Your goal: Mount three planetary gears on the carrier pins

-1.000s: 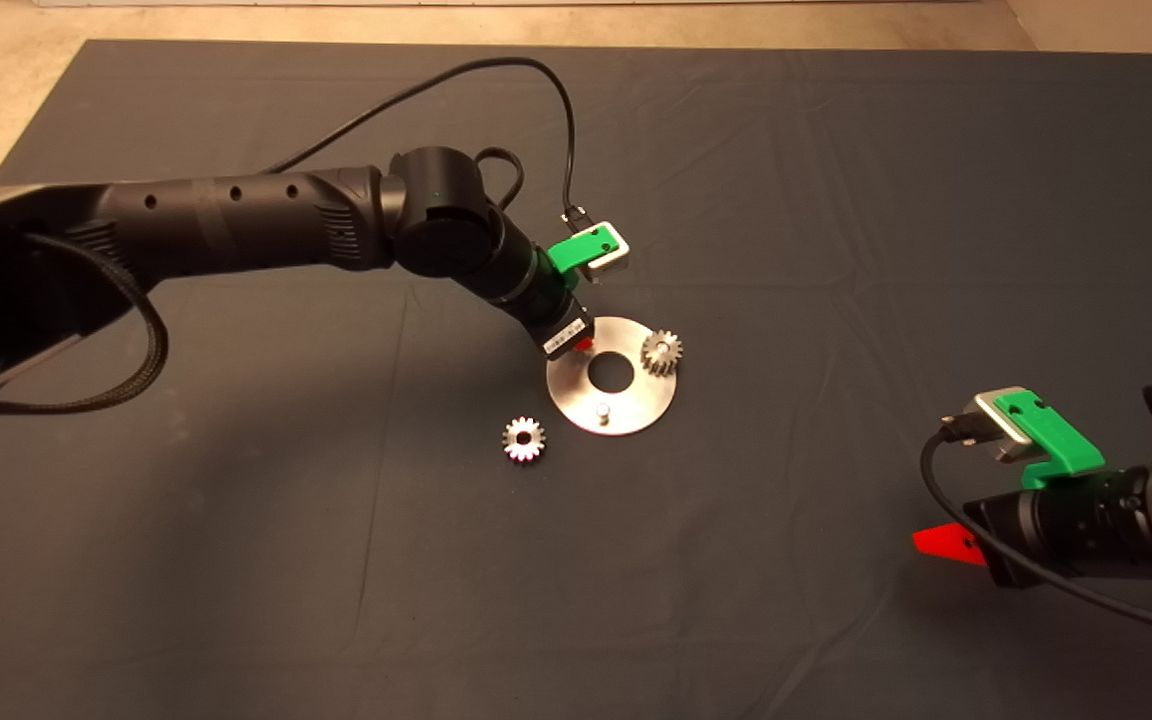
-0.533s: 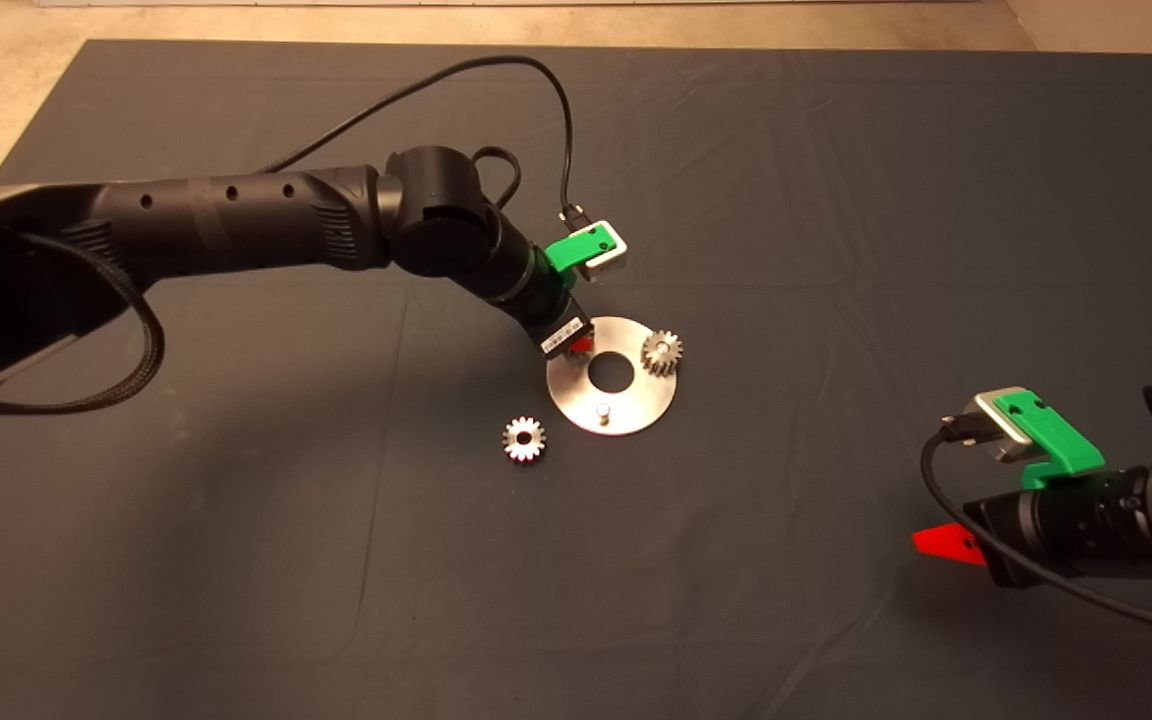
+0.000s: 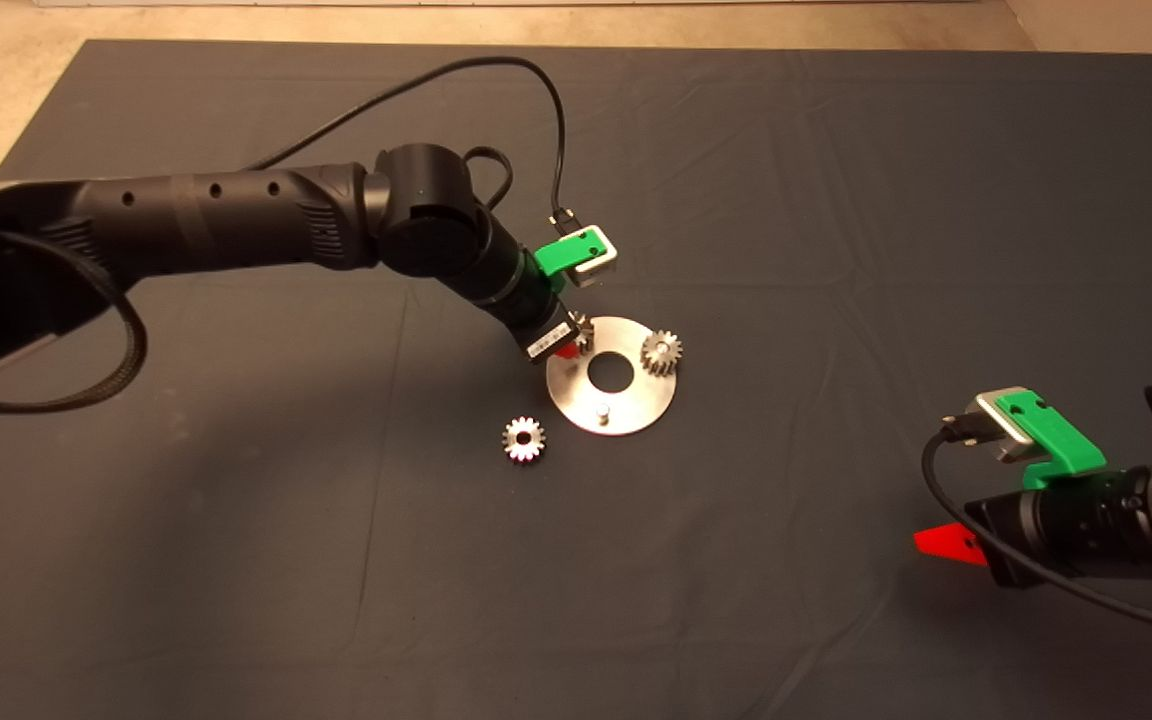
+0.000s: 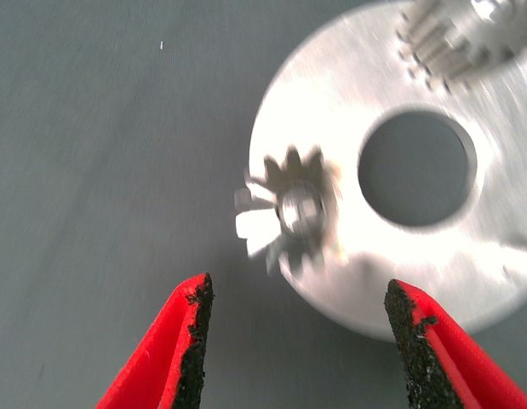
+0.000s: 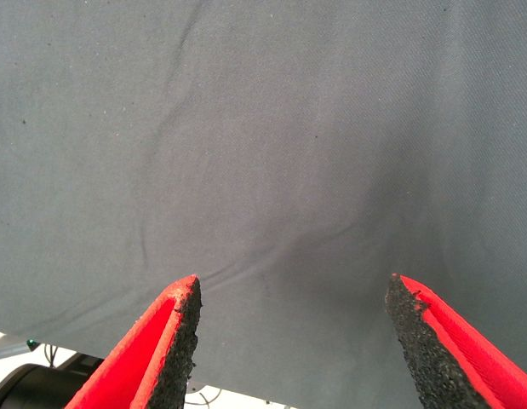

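Silvery disc (image 3: 626,400) is lying flat near the middle of the dark mat (image 3: 236,560) covering the counter, its big centre hole showing mat through it. One gear (image 3: 661,351) is sitting on a pin at the disc's right-hand rim in the head view. A second gear (image 4: 284,213) is resting over the disc's edge nearest the left arm, teeth overhanging onto the mat; in the left wrist view a pin end seems to be showing in its bore, though whether it is fully seated cannot be told. A bare pin (image 3: 602,410) is standing upright on the near side of the disc. The third gear (image 3: 524,439) is lying flat on the mat, just beside the disc and apart from it.

Left claw (image 4: 293,341) is hovering just above the overhanging gear, fingers (image 4: 191,358) part open and gripping nothing; the gear is showing beyond the gap, clear of both pads. Its arm is reaching in across the mat with a black cable looping over it.

Right claw (image 5: 289,341) is waiting low at the mat's right side, well apart from the disc, part open with only bare mat beyond it.
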